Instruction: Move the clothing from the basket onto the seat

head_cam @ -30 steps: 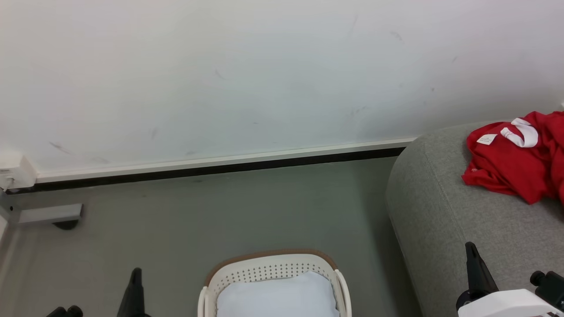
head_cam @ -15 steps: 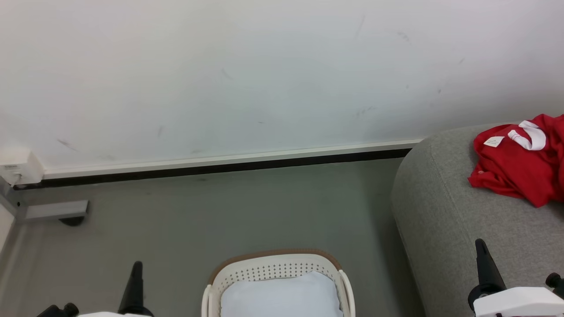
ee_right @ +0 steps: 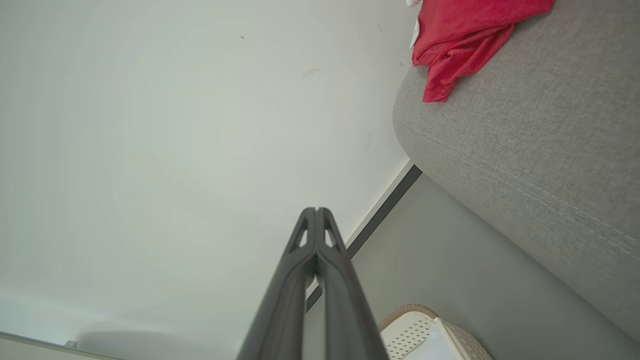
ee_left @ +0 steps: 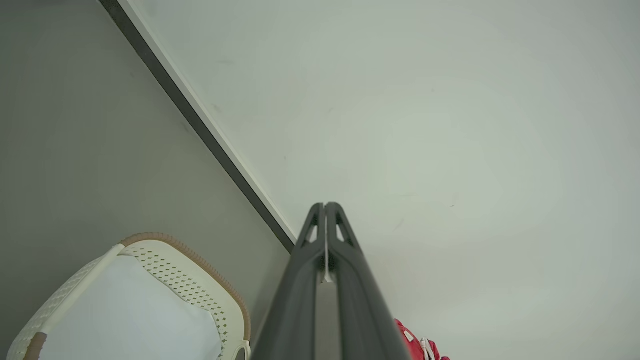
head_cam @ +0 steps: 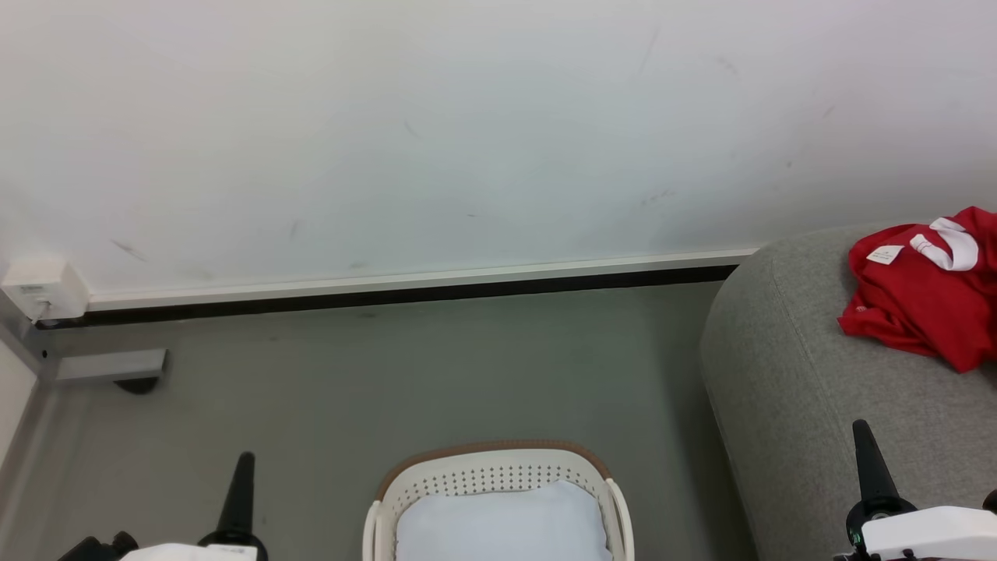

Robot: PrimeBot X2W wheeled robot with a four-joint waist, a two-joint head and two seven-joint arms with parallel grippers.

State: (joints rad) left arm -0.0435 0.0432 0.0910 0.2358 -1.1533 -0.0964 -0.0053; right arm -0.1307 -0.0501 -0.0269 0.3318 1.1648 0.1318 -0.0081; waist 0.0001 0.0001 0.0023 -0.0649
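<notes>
Red, white-trimmed clothing (head_cam: 911, 319) lies at two o'clock on the grey woven seat (head_cam: 787, 405); our left gripper (ee_left: 325, 206) and right gripper (ee_right: 316, 210) have fingers pressed together, empty.

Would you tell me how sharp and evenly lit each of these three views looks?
Head view: sharp, even light, no glare, a faint shadow on the floor beside the seat. Left wrist view: the wall brightens mid-frame and dims toward the corners; the basket is crisp. Right wrist view: the seat's weave is sharp; the wall greys toward the lower left.
</notes>
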